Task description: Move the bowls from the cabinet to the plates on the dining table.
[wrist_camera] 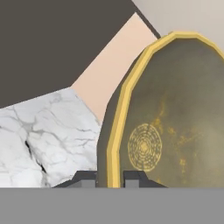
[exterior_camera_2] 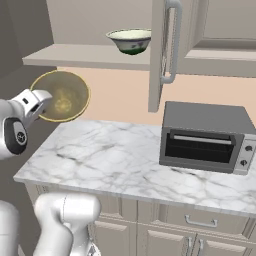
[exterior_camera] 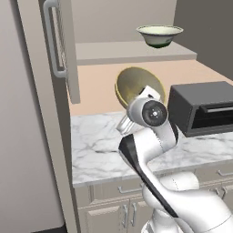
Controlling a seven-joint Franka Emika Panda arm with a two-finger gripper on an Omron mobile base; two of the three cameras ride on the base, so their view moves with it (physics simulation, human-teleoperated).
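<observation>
My gripper (wrist_camera: 109,179) is shut on the yellow rim of a bowl (wrist_camera: 175,109), one fingertip on each side of the wall. The bowl (exterior_camera: 136,84) is tipped on its side, its olive inside facing outward, and hangs above the marble counter in front of the open cabinet. From the right base view the held bowl (exterior_camera_2: 62,95) sits at the far left, just beyond the hand. A second bowl (exterior_camera: 159,35) stands upright on the cabinet shelf (exterior_camera: 132,52), also seen as the bowl (exterior_camera_2: 130,40) near the shelf's front edge. The plates and the dining table are out of view.
The cabinet door (exterior_camera: 63,45) stands open with its bar handle; a second open door (exterior_camera_2: 162,50) hangs just right of the shelf bowl. A dark toaster oven (exterior_camera_2: 207,137) occupies the right of the marble counter (exterior_camera_2: 110,160). Drawers and lower doors run beneath.
</observation>
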